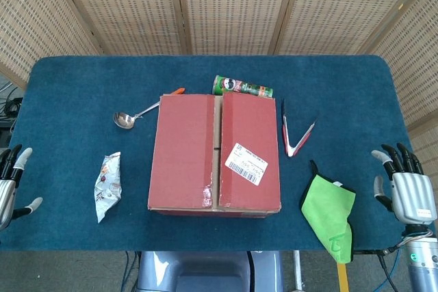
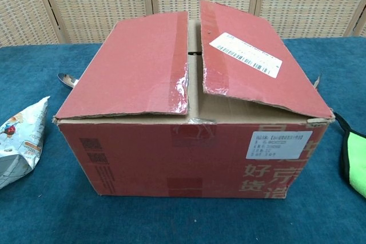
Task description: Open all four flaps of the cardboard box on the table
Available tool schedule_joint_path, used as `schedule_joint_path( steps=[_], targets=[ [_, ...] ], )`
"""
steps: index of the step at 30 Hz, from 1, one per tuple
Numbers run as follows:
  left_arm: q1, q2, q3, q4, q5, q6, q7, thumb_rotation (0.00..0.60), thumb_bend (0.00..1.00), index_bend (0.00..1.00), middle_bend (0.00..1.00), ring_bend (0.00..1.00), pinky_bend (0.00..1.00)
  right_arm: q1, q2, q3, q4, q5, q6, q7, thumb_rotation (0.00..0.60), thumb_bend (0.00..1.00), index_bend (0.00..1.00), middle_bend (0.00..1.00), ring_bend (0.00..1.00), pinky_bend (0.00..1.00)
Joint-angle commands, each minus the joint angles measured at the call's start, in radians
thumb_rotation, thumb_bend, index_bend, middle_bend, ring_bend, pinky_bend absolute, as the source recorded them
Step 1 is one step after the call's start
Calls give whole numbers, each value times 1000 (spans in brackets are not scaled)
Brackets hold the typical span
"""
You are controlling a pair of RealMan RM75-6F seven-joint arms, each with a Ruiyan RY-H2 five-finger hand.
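Note:
A red cardboard box [image 1: 215, 152] sits in the middle of the blue table, its two top flaps folded down with a narrow gap between them. In the chest view the box [image 2: 189, 107] fills the frame; its right flap with the white label stands slightly raised. My left hand [image 1: 8, 186] hovers at the table's far left edge, fingers spread, holding nothing. My right hand [image 1: 405, 188] is at the far right edge, fingers apart and empty. Both hands are far from the box and do not show in the chest view.
A green chip can [image 1: 242, 87] lies behind the box. A metal ladle [image 1: 135, 114] lies to its back left, tongs [image 1: 294, 135] to its right. A snack packet [image 1: 108, 185] lies left of the box and a green cloth [image 1: 330, 215] at the front right.

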Motion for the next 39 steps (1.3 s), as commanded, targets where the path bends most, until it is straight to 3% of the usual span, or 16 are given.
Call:
schedule_joint_path(
  steps=[1, 5, 8, 12, 16, 30, 39],
  targets=[
    [-1, 2, 0, -4, 4, -1, 3, 600, 6, 0, 0, 0, 0, 0, 2, 0, 1, -7, -5, 12, 600, 646, 214, 152, 0, 110],
    [-2, 7, 2, -10, 8, -4, 6, 600, 6, 0, 0, 0, 0, 3, 6, -1, 4, -17, -16, 32, 600, 666, 214, 152, 0, 110],
    [-5, 8, 1, -12, 9, -8, 10, 600, 7, 0, 0, 0, 0, 9, 10, -1, 5, -33, -24, 59, 600, 757, 214, 156, 0, 110],
    [-12, 8, 0, -17, 10, -18, 21, 600, 7, 0, 0, 0, 0, 47, 29, -3, 12, -107, -69, 183, 600, 907, 214, 167, 0, 110],
    [-18, 10, -5, -23, 8, -23, 29, 600, 7, 0, 0, 0, 0, 111, 57, 0, 12, -191, -129, 301, 600, 968, 214, 198, 3, 110],
    [-50, 25, -11, -58, 0, -66, 82, 600, 7, 15, 0, 0, 0, 406, 109, 71, -16, -343, -348, 654, 600, 981, 247, 273, 16, 111],
    [-66, 23, -18, -70, -31, -91, 111, 600, 7, 15, 0, 0, 0, 590, 89, 118, -20, -364, -481, 693, 600, 981, 248, 273, 15, 110]
  ],
)
